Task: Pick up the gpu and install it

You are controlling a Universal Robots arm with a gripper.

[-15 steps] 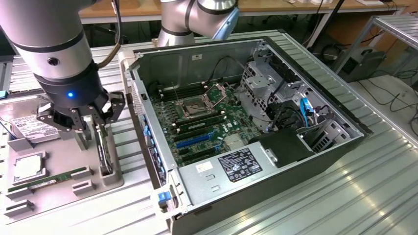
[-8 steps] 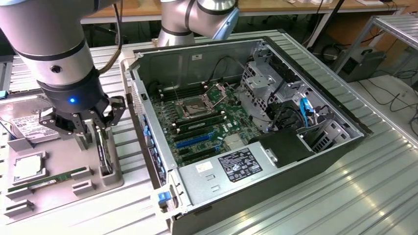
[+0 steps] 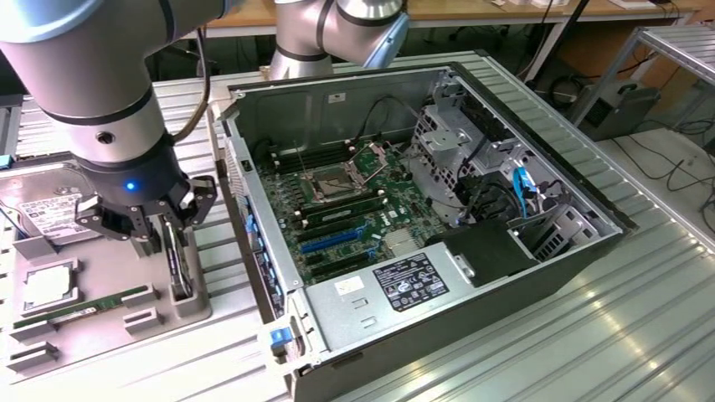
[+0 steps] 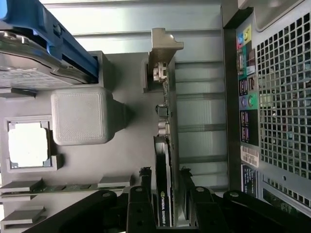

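claw: part open, one finger on each side of the gpu, no grip | gpu: stands on edge in the grey holder, on the tabletop, beside the open computer case

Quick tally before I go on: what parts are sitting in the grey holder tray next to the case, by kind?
gpu: 1
hard drive: 1
processor chip: 1
green memory stick: 1
Total: 4
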